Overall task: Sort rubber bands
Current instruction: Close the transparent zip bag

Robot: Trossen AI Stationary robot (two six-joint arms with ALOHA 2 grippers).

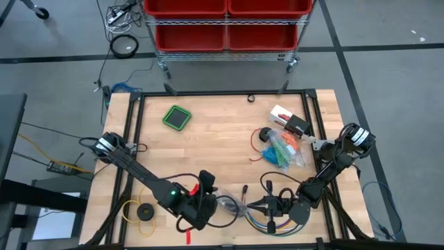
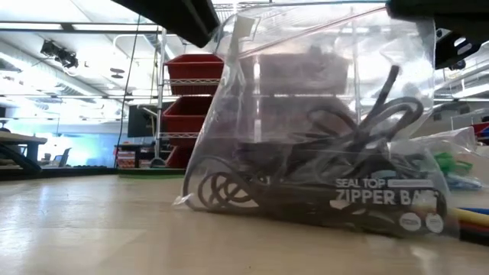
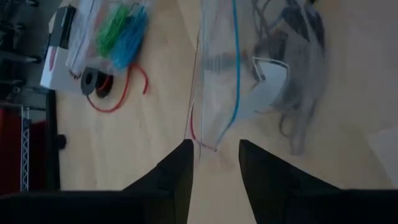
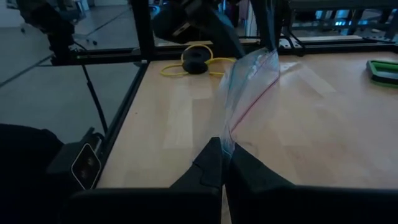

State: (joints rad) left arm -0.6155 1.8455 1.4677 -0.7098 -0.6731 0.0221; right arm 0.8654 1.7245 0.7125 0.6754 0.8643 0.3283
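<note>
Right end effector (image 4: 222,163), reaching in from 5 o'clock on the tabletop (image 1: 222,139), is clenched on the bag (image 4: 249,93) edge. Left end effector (image 3: 214,165), reaching in from 7 o'clock, is released, fingers either side of the bag's edge.

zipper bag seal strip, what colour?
Blue and red lines along the zipper bag, clearest in the left wrist view.

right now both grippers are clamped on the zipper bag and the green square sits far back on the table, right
Not quite. Only the right gripper is clamped on the zipper bag. The left gripper is open: in the left wrist view its fingers stand apart, with the bag's edge in the gap between them. The green square does sit far back on the table, as the high view shows.
</note>
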